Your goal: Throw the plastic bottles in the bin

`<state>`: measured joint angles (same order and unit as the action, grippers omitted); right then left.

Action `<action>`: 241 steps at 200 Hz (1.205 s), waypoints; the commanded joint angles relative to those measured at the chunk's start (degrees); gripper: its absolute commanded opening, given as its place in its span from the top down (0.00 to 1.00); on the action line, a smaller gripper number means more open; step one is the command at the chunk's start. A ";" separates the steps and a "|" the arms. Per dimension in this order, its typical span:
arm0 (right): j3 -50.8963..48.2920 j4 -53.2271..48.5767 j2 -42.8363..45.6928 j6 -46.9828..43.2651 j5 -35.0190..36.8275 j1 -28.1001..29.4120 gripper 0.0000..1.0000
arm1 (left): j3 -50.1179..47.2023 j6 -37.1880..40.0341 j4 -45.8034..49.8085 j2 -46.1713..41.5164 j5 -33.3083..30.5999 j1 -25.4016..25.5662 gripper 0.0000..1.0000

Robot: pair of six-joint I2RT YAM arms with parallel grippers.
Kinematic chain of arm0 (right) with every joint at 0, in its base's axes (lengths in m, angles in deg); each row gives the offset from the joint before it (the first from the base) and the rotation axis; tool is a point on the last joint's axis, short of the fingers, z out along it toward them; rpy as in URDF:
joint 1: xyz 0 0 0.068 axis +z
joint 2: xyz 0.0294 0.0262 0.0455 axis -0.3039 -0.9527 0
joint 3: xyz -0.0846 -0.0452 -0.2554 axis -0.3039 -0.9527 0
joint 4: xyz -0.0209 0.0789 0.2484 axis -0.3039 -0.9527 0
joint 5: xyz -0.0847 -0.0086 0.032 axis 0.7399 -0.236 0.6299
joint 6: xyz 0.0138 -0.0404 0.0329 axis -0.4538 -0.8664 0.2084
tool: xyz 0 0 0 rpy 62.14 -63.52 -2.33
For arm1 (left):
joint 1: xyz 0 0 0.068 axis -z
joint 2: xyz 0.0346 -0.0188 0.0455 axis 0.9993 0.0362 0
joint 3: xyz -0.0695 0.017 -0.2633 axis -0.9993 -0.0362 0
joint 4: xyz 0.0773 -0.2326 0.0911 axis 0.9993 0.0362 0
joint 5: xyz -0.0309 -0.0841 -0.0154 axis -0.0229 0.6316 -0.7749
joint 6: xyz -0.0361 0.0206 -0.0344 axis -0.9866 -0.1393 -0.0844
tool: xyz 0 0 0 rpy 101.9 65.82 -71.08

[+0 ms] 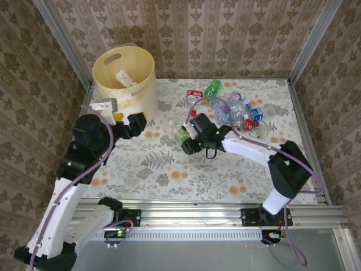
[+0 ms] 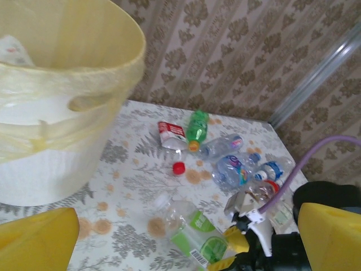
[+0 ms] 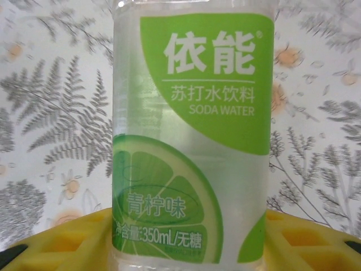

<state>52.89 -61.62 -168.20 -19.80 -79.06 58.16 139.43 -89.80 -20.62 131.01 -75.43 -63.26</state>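
— Right jaws?
— Set either side of a green-labelled soda-water bottle (image 3: pixel 192 141) held up off the table (image 1: pixel 169 169). Gripping it.
— Left jaws?
— Spread wide, grasping nothing, hanging just beside the near wall of the bin (image 1: pixel 138 93).
— Other plastic bottles (image 1: pixel 237 110)?
— Heaped by the far edge, right of centre, mostly clear with blue or red labels. Green bottle (image 1: pixel 213 87) farthest back, red-capped clear one (image 2: pixel 179 167) beside.
— And the bin?
— Upright in the far left corner, pale yellow.
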 commanded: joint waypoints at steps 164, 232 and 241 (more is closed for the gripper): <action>-9.72 6.18 32.39 -0.92 0.73 0.99 0.48 | -7.35 -10.13 -36.32 19.72 -3.90 23.32 0.02; -11.33 6.83 34.32 -1.31 -0.42 2.06 0.48 | -5.23 -12.72 -35.84 24.00 -2.72 23.19 0.13; -11.41 6.95 34.57 -1.32 -0.48 2.13 0.48 | -5.46 -13.19 -36.48 24.26 -2.36 22.98 0.15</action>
<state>41.98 -56.22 -135.85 -20.24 -78.40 59.67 132.51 -100.91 -55.24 154.81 -78.62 -40.27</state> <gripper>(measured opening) 0.551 0.875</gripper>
